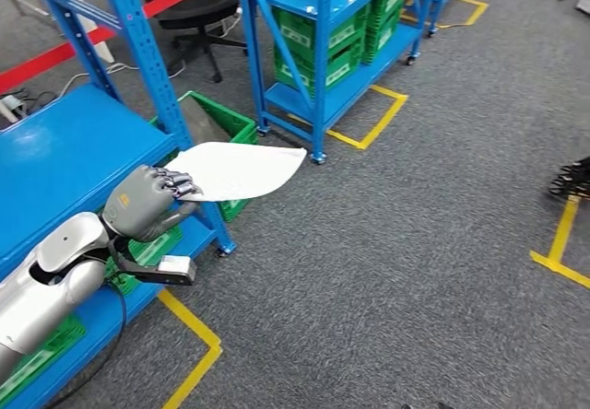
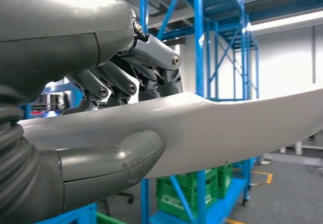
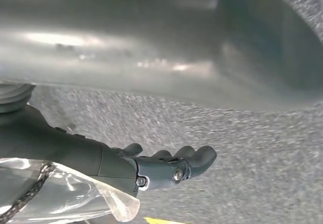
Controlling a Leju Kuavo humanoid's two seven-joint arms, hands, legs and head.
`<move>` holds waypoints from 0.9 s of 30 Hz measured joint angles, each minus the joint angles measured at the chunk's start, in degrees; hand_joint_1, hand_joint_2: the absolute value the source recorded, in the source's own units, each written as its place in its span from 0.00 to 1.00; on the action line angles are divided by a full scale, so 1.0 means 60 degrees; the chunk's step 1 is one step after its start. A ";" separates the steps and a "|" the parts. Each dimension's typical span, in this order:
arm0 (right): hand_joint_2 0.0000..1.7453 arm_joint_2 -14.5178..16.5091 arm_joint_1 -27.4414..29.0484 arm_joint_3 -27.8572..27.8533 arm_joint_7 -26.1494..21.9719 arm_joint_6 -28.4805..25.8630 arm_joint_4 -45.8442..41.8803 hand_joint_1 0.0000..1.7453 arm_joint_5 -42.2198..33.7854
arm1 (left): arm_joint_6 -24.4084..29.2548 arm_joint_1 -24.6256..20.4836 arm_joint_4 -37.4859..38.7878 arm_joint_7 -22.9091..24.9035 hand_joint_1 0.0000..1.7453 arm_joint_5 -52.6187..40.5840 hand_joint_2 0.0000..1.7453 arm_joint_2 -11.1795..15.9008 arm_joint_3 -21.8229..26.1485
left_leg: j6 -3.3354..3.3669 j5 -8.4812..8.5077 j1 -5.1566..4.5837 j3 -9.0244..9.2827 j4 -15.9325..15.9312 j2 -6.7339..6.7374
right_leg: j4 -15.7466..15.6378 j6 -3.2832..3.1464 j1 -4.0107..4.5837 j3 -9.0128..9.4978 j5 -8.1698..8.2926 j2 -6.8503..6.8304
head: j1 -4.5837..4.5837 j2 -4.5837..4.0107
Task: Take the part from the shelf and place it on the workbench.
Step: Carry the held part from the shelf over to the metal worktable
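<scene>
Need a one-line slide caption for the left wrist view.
Left hand grips the white part between fingers and thumb, blue shelving behind.

Workshop floor with blue racking

Grey carpet point(image 1: 418, 243) carries yellow tape lines point(image 1: 379, 123) around a blue steel rack point(image 1: 320, 22); green crates point(image 1: 334, 50) fill it, possibly an office chair point(image 1: 202, 13) behind.

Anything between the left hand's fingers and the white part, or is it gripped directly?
Nothing lies between. In the left wrist view the left hand grips the white part directly, fingers on one face, thumb on the other.
</scene>
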 joint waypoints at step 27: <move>0.00 -0.0168 0.0099 -0.0895 -0.0300 -0.0301 0.0005 0.00 -0.0665 | -0.0326 -0.0291 -0.0009 -0.0004 1.00 -0.0109 1.00 -0.0213 0.0100 | -0.0045 -0.1078 -0.0052 -0.0987 0.1999 0.0482 | -0.0051 -0.0033 0.0018 -0.0025 -0.0017 -0.0421 | -0.0021 0.0000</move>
